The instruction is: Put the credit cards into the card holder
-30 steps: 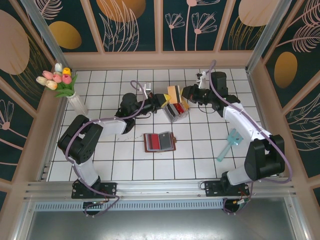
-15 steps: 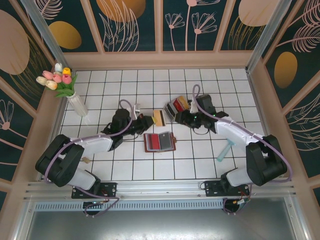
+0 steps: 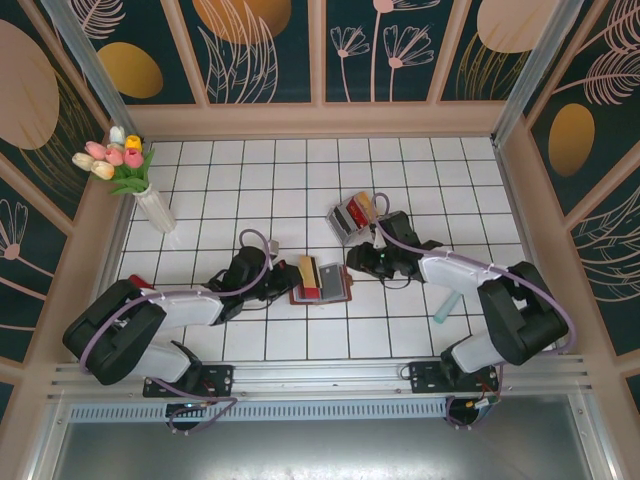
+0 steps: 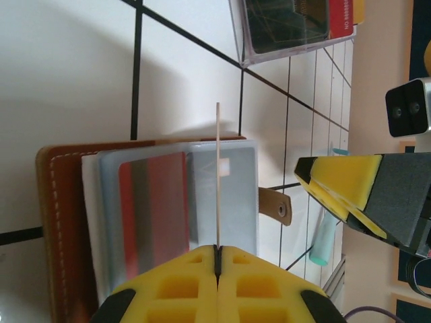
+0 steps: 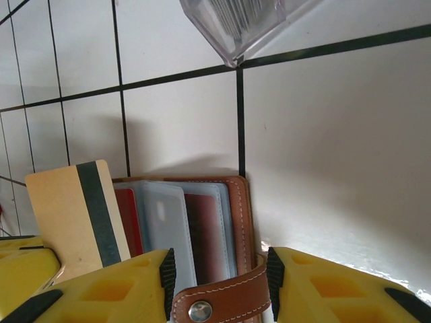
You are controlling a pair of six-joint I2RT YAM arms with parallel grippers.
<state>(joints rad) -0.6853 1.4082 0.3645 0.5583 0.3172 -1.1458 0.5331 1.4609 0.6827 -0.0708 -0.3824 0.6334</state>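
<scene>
Left arm (image 3: 185, 303): stretched low, forearm reaching right toward centre. Left gripper (image 4: 217, 254): yellow pads pressed together, pinching a credit card (image 4: 217, 175) by one end (the card stands edge-on to the wrist camera). Right arm (image 3: 455, 268): elbow bent, forearm low and reaching left. Right gripper (image 5: 217, 272): jaws parted wide, yellow tips angled downward, close opposite its partner.

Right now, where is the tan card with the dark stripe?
Top view: the tan striped plastic card stands on edge in the left gripper, over the left half of the open brown leather wallet.
</scene>
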